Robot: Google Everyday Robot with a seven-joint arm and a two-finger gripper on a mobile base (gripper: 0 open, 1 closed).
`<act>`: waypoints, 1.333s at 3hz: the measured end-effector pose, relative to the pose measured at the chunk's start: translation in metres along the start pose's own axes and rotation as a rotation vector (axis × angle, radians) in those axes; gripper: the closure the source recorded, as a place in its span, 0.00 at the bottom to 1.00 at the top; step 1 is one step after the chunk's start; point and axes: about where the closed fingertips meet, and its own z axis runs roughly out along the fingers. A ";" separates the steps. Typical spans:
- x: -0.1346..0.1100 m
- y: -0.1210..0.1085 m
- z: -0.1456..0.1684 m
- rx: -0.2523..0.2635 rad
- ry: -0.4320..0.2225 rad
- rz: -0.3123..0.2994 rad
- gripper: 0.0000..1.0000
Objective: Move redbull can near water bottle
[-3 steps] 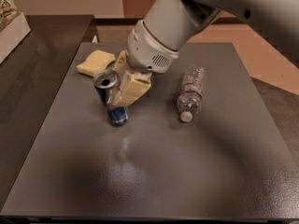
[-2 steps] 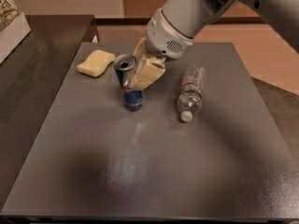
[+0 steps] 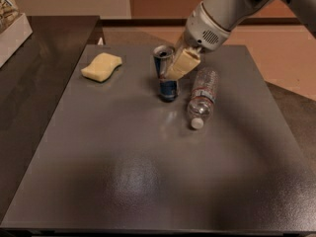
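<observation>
The redbull can (image 3: 166, 83) stands upright on the grey table (image 3: 148, 172), dark blue and silver with its silver top showing. My gripper (image 3: 174, 65) reaches down from the upper right and is shut on the can's upper part; a cream finger (image 3: 181, 63) covers the can's right side. The water bottle (image 3: 202, 98) lies on its side just right of the can, white cap pointing toward the front. A small gap separates can and bottle.
A yellow sponge (image 3: 101, 66) lies at the table's back left. A darker counter (image 3: 29, 83) adjoins the table on the left, with a white box (image 3: 12, 31) at its far end. The table's right edge drops to the floor.
My gripper has carried the can to the right, from near the sponge to just beside the water bottle. The bottle and sponge have stayed put.
</observation>
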 end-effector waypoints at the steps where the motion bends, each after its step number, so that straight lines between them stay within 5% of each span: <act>1: 0.020 -0.013 -0.001 0.010 -0.012 0.062 0.82; 4: 0.038 -0.020 0.002 0.018 -0.056 0.129 0.13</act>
